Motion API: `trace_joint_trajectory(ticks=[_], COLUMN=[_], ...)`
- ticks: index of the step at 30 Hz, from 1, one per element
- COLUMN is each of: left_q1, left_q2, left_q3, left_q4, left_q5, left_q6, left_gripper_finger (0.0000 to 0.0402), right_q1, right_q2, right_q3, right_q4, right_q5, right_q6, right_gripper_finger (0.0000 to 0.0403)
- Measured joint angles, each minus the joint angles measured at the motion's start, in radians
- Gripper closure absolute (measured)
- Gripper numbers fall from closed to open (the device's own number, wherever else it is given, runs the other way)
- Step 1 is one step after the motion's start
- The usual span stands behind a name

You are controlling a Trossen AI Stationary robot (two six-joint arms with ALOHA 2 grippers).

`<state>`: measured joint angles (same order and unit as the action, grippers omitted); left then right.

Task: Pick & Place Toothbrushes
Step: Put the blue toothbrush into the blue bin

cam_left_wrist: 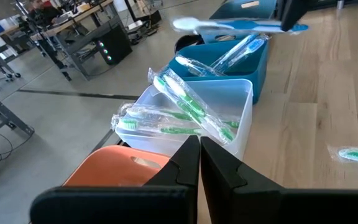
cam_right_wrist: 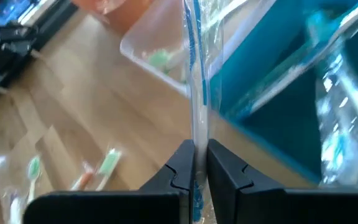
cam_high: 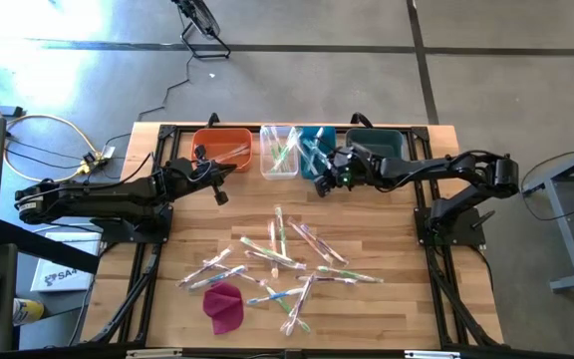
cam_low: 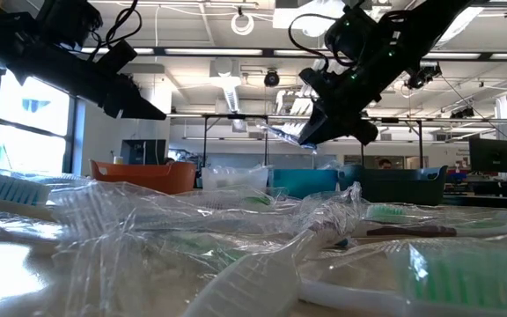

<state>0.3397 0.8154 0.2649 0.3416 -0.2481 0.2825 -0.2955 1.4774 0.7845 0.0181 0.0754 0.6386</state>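
My right gripper (cam_right_wrist: 201, 163) clamped on blue wrapped toothbrush (cam_right_wrist: 196, 74), above teal bin (cam_high: 316, 150). My left gripper (cam_left_wrist: 199, 163) pressed shut, empty, near orange bin (cam_high: 222, 148). Loose toothbrushes (cam_high: 285, 261) scattered mid-table.

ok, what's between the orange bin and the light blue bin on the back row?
One clear plastic bin holding green-handled wrapped toothbrushes, sitting between orange bin and light blue bin; high view.

A: Bins at far edge? Left one was orange (cam_high: 221, 146), next clear (cam_high: 278, 153), then teal-blue (cam_high: 316, 146), last dark teal (cam_high: 378, 142).
B: Toothbrushes (cam_high: 285, 257) on the light wood table (cam_high: 387, 299)?
A: Pink, green, blue, white handles, clear shiny wrappers. Magenta cloth (cam_high: 223, 305) near left.
B: Right gripper (cam_right_wrist: 199, 163)?
A: Black, with a blue-handled brush (cam_right_wrist: 194, 74).
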Motion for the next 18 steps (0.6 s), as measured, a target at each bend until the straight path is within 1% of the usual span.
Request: trace_joint_trajectory(ticks=[6, 11, 18], left_q1=[0.0, 0.0, 0.0], left_q2=[0.0, 0.0, 0.0], left_q3=[0.0, 0.0, 0.0], left_q4=[0.0, 0.0, 0.0], left_q5=[0.0, 0.0, 0.0], left_q6=[0.0, 0.0, 0.0], left_gripper_finger=[0.0392, 0.0392, 0.0392], right_q1=[-0.009, -0.018, -0.054], right_q2=[0.0, 0.0, 0.0], right_q3=[0.0, 0.0, 0.0], right_q4=[-0.088, -0.139, -0.135], right_q5=[-0.114, -0.132, -0.143], right_q6=[0.074, 0.102, 0.103], right_gripper_finger=[0.0383, 0.0383, 0.0383])
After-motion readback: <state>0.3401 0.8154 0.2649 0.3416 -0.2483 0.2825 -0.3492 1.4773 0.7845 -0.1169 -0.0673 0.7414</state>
